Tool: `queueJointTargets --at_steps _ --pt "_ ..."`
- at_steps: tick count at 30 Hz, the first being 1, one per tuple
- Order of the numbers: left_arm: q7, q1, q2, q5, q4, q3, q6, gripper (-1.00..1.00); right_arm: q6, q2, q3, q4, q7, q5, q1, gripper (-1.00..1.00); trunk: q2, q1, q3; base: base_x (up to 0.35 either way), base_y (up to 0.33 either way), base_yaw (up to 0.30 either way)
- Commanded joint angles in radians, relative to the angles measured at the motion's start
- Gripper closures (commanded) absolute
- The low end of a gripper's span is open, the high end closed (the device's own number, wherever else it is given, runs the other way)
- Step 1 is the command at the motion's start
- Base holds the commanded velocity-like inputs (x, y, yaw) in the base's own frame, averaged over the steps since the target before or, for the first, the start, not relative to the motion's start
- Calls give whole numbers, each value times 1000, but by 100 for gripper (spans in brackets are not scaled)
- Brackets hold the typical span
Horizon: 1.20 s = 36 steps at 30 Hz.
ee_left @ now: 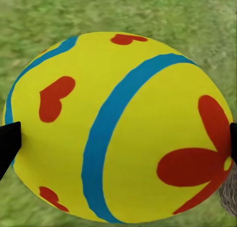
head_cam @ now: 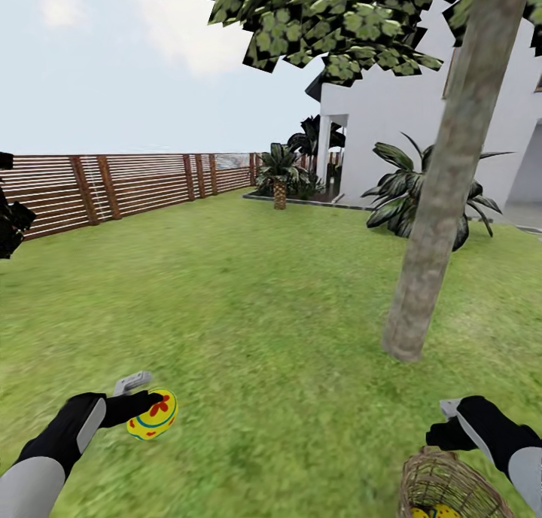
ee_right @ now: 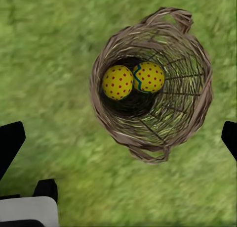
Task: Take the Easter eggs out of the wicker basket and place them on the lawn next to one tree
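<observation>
We hold one Easter egg (head_cam: 153,415) clenched in the left tool (head_cam: 143,401), low over the lawn (head_cam: 248,300), with the tree (head_cam: 444,194) well apart to the right. To do this step well, we judge we should carry the egg across to the trunk's foot and lower it onto the grass before letting go, so it cannot roll. The right tool (ee_right: 118,133) hangs released above the wicker basket (ee_right: 200,96), where two eggs (ee_right: 133,81) lie touching. The grass looks level and open, ringed by a fence (head_cam: 128,183).
</observation>
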Motion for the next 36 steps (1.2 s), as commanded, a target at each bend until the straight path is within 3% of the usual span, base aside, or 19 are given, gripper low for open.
queueJointTargets --at_steps 1,13,14,15,17,22,36 --pt "-3 -1 0 3 -1 4 7 100 5 1 8 -2 -3 -10 -1 -100 -9 4 -5 0 255 0" --pt "-1 -1 -3 1 -5 3 6 100 6 -7 7 -1 -3 -11 -1 -100 -93 50 -43 0 196 0" --pt "-1 -1 -5 1 -6 2 6 100 5 -15 5 -1 -3 -13 -1 -100 -100 54 -46 0 11 0" --pt "-2 -1 -7 2 -6 2 5 100 5 -38 2 -2 -1 -18 -1 -100 -107 58 -49 0 2 0" --pt "1 -1 -36 -3 -6 3 1 100 4 -43 1 -3 0 -18 -1 -100 -121 66 -55 -50 -41 0" --pt "3 -1 -46 -3 -1 1 1 100 4 -39 4 -3 -1 -14 -1 -100 -156 85 -71 37 -56 0" --pt "2 -1 -57 -6 5 -1 2 100 4 -26 7 -3 -8 -11 -1 -100 -254 138 -115 326 -20 0"
